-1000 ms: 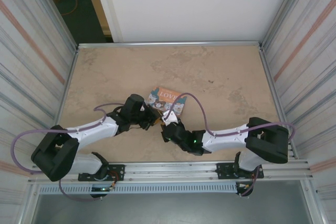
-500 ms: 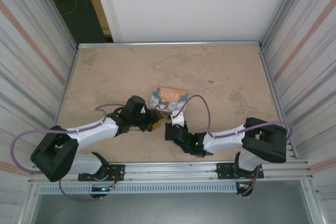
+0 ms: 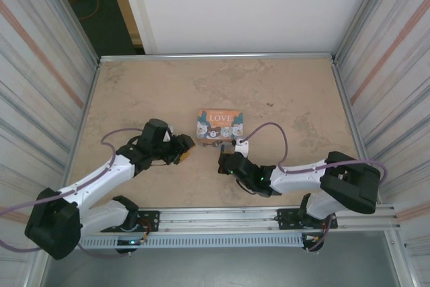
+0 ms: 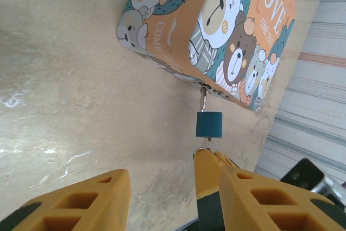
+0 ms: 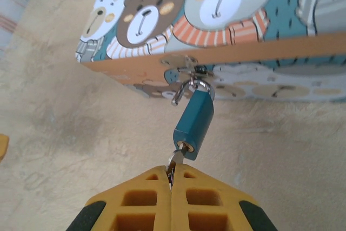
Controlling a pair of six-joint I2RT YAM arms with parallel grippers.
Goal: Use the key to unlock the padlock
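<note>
The small teal padlock (image 5: 194,124) hangs by its silvery shackle (image 5: 190,87) from the clasp on the front of the orange "LOVE" bear box (image 5: 216,14). One end of the shackle stands free of the body. The key (image 5: 175,160) sits in the keyhole at the padlock's underside, and my right gripper (image 5: 172,174) is shut on its bow. In the left wrist view the padlock (image 4: 208,124) hangs below the box (image 4: 216,20), with a right finger (image 4: 208,182) just under it. My left gripper (image 4: 172,179) is open and holds nothing, a short way left of the padlock.
The box (image 3: 219,124) lies mid-table on the beige surface (image 3: 134,92). My left gripper (image 3: 186,152) and right gripper (image 3: 224,159) face each other in front of it. Metal rails and corrugated walls (image 3: 47,78) bound the table; purple cables loop over both arms.
My left arm has drawn back to the left, away from the padlock. The right gripper has shifted right with the key, and the box now lies squarer and slightly farther back.
</note>
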